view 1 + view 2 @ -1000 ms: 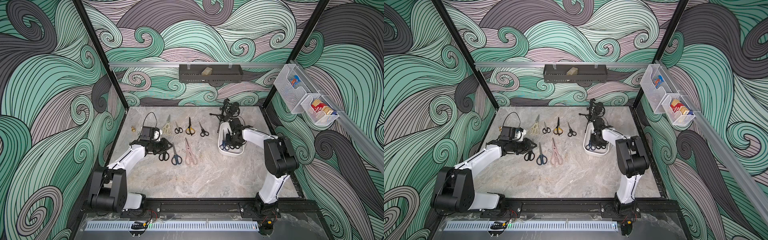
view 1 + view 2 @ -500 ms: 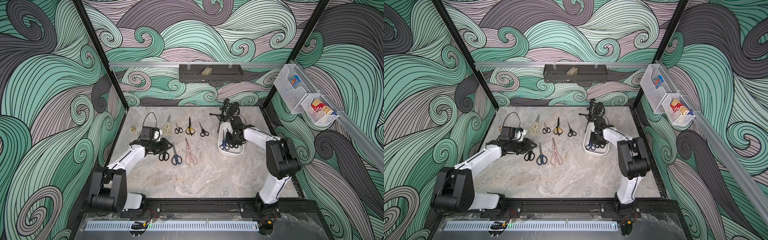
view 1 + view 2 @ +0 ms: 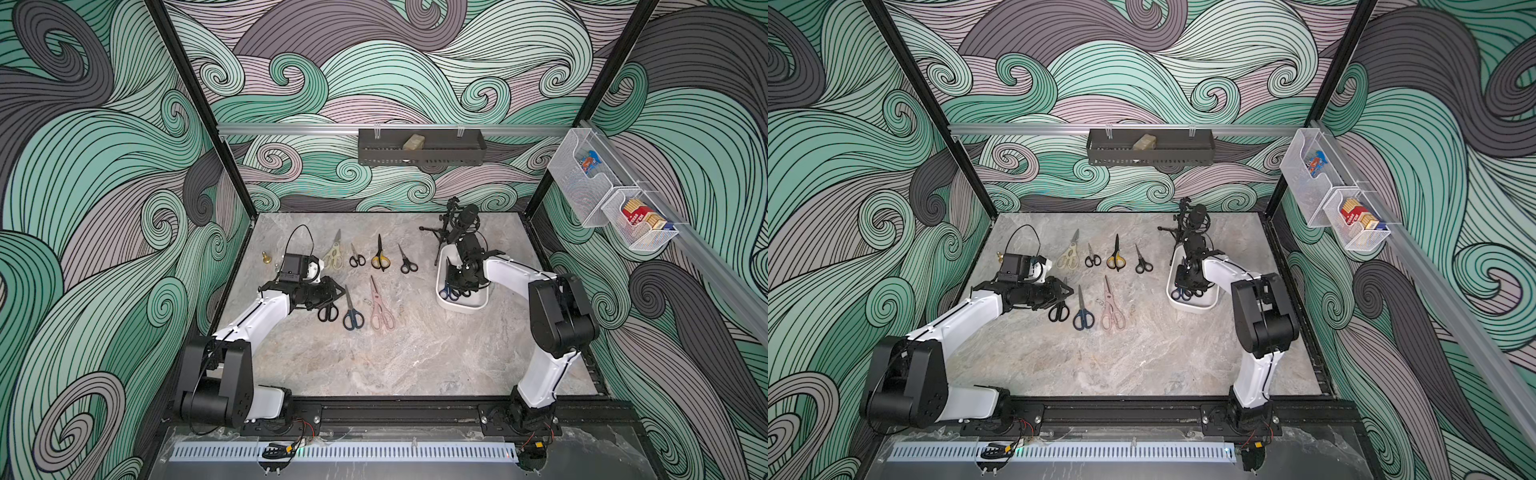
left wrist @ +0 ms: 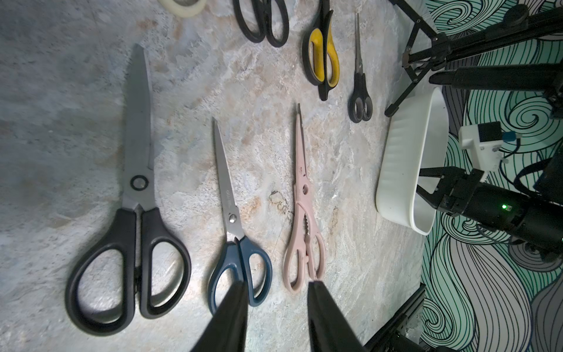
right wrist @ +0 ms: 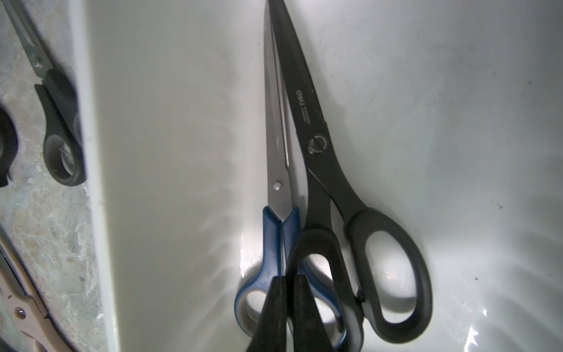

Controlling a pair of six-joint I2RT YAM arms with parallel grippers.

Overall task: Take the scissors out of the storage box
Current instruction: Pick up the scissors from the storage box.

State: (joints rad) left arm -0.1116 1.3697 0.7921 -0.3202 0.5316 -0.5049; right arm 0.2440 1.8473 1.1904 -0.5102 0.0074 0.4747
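Observation:
The white storage box (image 3: 461, 309) (image 3: 1192, 306) stands at the right of the table. In it lie a blue-handled pair of scissors (image 5: 275, 183) and an all-black pair (image 5: 320, 146), side by side. My right gripper (image 5: 288, 279) (image 3: 454, 289) reaches down into the box, shut on the scissors where their handles overlap; which handle is pinched I cannot tell. Several scissors lie on the table, among them a large black pair (image 4: 134, 189), a blue pair (image 4: 231, 219) and a pink pair (image 4: 303, 195). My left gripper (image 4: 275, 285) (image 3: 338, 291) hovers open and empty near their handles.
Farther back lie a cream pair (image 3: 332, 253), a yellow-black pair (image 3: 380, 257) and two small black pairs (image 3: 356, 257) (image 3: 407, 264). A black tripod stand (image 3: 451, 224) rises just behind the box. A small brass piece (image 3: 266, 257) sits far left. A black tray (image 3: 419, 147) and wire baskets (image 3: 602, 195) hang on the walls.
The right arm has shifted slightly over the box, with its gripper still shut inside. The left arm has stayed still.

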